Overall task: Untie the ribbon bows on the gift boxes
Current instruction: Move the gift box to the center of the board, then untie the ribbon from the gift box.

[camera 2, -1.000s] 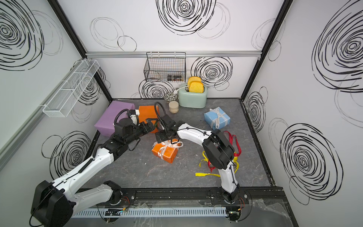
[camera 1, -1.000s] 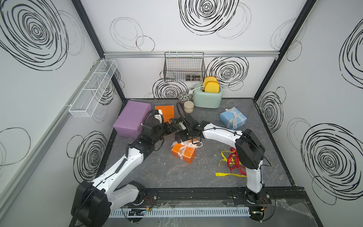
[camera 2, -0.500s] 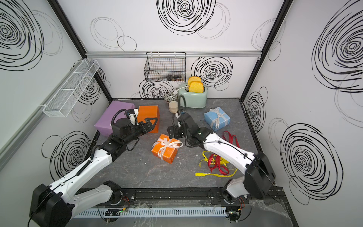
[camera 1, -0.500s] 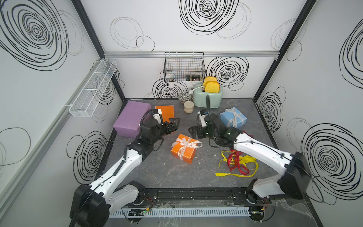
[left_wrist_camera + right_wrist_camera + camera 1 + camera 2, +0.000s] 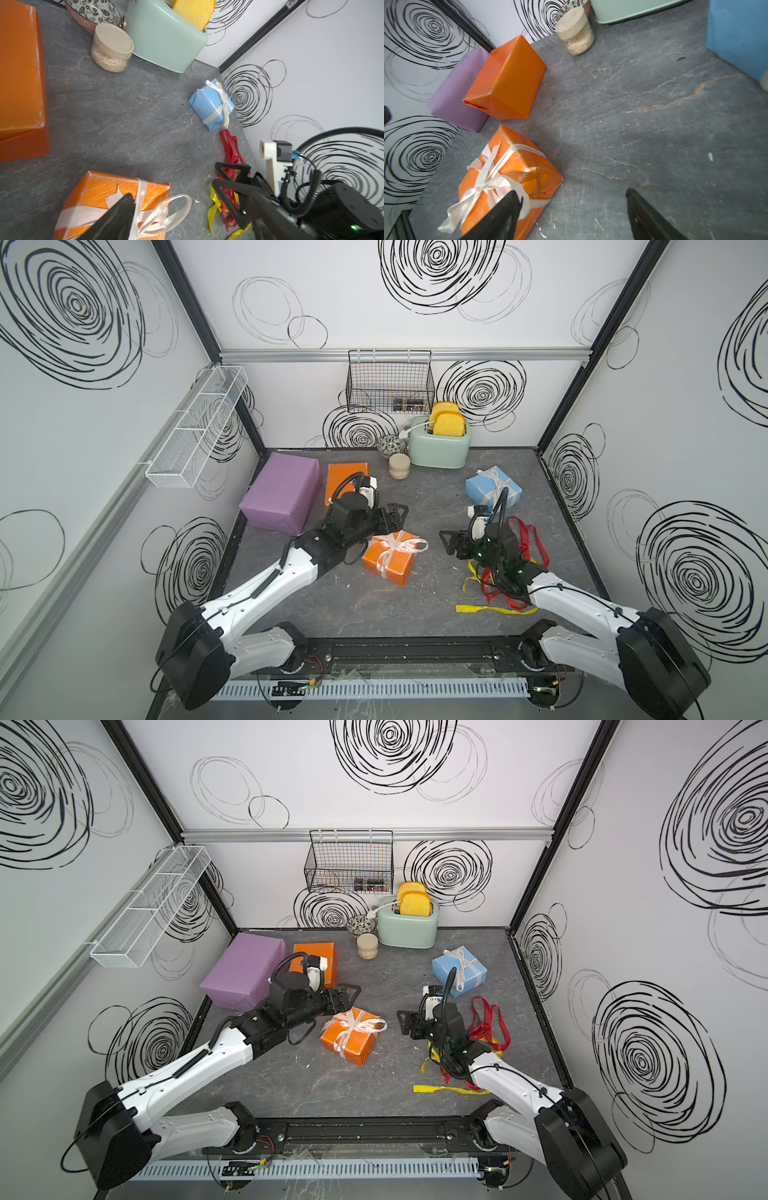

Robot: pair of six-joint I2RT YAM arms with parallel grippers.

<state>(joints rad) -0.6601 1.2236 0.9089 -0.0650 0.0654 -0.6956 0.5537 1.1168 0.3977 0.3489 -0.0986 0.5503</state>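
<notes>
Top views both show loose yellow ribbon (image 5: 467,608) and red ribbon (image 5: 485,1027) at 4 o'clock. Near the middle sits the small orange box (image 5: 397,572), its white bow (image 5: 392,545) tied. The right claw (image 5: 449,542) hangs at its 3 o'clock, spread wide, empty. The left claw (image 5: 397,516), at its 11 o'clock, is spread and empty too. Farther back, the blue box (image 5: 480,489) wears a second white bow (image 5: 494,479) at 1 o'clock. The big orange box (image 5: 347,475) and purple box (image 5: 282,489) sit at 10.

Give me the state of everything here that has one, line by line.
small orange box, white bow tied
light-blue box, white ribbon tied
lilac box, no ribbon
larger orange box, no ribbon
red ribbon, loose on table
yellow ribbon, loose on table
left gripper, open, empty
right gripper, open, empty
</notes>
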